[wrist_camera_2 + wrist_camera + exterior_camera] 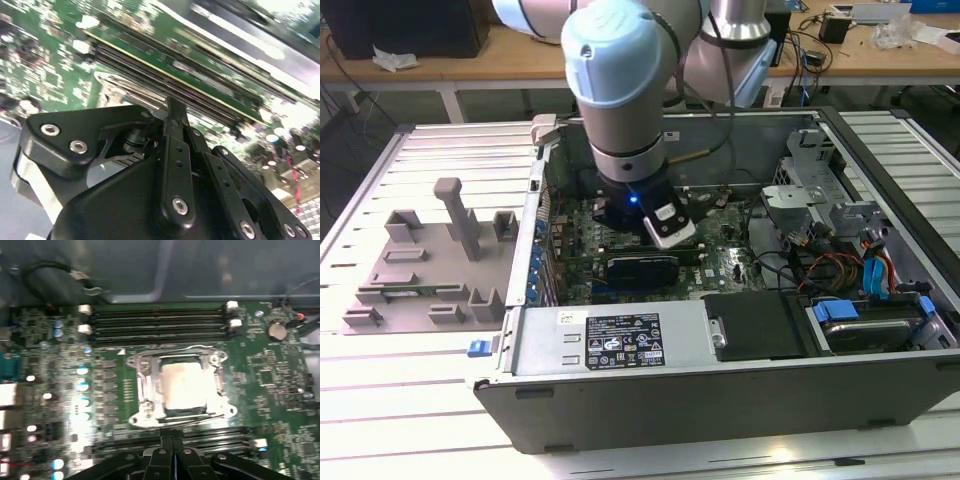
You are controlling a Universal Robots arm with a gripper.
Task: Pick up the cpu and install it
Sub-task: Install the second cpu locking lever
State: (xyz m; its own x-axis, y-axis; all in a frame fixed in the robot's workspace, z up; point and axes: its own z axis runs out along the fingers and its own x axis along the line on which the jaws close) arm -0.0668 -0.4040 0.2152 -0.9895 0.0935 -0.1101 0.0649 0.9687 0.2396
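You see a pale slatted table [380,420]. On it lies an open computer case [720,390], and just beside that, toward the exterior view's left, rests a grey plastic tray [420,270] with upright blocks.

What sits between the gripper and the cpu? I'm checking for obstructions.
In the first wrist view, dark memory slots run across the motherboard between the gripper and the cpu, which lies in its socket bracket.

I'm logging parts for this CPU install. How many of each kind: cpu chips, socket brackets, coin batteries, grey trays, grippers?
Silvery square cpu, lying in the socket: 1
Metal socket bracket around it: 1
Round silver coin battery: 1
Grey plastic tray with upright blocks: 1
Black gripper: 1
Total: 5
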